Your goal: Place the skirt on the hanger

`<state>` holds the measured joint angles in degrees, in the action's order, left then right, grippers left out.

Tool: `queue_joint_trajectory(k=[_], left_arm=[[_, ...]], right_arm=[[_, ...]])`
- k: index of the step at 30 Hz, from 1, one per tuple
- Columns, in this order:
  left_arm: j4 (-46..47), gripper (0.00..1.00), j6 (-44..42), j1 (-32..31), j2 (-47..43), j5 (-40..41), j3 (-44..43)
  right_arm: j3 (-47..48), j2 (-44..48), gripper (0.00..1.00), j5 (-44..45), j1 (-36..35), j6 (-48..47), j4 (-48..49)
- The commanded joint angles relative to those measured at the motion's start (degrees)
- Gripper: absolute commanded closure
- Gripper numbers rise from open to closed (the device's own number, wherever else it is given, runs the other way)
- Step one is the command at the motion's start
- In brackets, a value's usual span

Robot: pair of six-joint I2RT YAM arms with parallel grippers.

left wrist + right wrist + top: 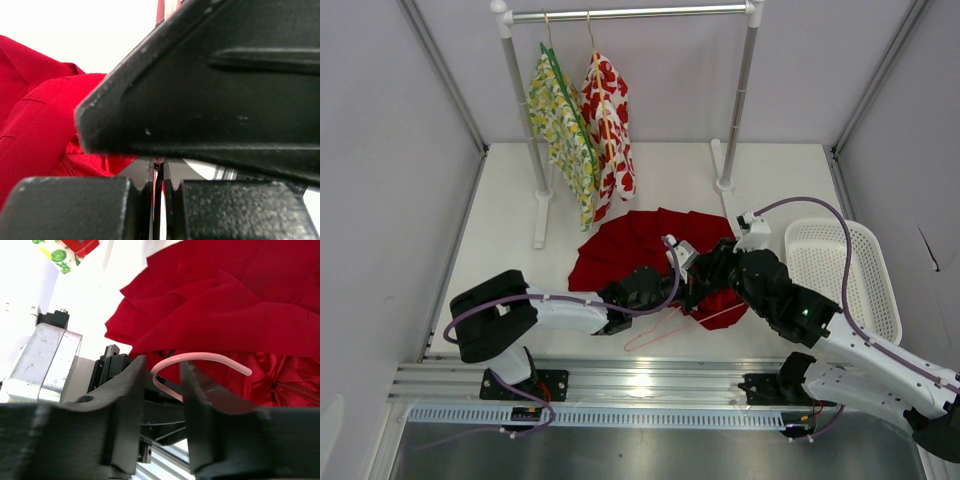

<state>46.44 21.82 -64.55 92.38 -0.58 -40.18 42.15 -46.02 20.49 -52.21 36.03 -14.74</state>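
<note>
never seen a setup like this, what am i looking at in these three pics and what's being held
These are two robot arms bolted at the near edge of a white table. The wide picture comes from a fixed camera above and behind them; the other two come from small cameras on each wrist, so their own dark jaws fill the view.

On the table lies a deep-red skirt, spread in folds, with a thin pale pink hanger partly over it. A white basket sits to the right. At the back stands a clothes rail with two flowered garments hanging on it.

The left gripper has its jaws almost together; something thin may be pinched there, but I cannot tell. The right gripper has its jaws apart, with the hanger's curved hook showing between them; whether it grips the hook is not clear.
</note>
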Motion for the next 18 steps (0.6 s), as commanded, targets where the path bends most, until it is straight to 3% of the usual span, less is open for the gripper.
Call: queue_joint_trajectory(k=[1, 3, 5, 11, 15, 18], left_arm=[[0.41, 1.00, -1.43, -0.75, 0.35, 0.31, -2.27], [0.24, 1.00, -1.52, -0.84, 0.35, 0.32, -2.36], [-0.03, 1.00, -1.52, -0.84, 0.08, 1.53, -2.27], [-1.70, 0.89, -1.79, -0.92, -1.93, 4.35, -1.92], [-3.80, 0.72, -2.57, -0.92, -3.61, 5.85, -1.65], [-4.95, 0.66, -2.84, -0.92, -5.19, 6.82, -0.95]], right_arm=[[3.90, -0.82, 0.73, 5.16, -1.93, -1.40, 0.33], [4.78, -1.44, 0.83, 6.31, -2.64, -2.19, -1.16], [6.01, -2.32, 0.99, 8.24, -3.60, -3.07, -2.30], [6.10, -2.23, 1.00, 9.57, -4.48, -5.09, -3.28], [6.01, -2.23, 1.00, 10.18, -4.66, -6.32, -3.98], [6.10, -2.06, 1.00, 10.53, -4.57, -6.50, -4.06]])
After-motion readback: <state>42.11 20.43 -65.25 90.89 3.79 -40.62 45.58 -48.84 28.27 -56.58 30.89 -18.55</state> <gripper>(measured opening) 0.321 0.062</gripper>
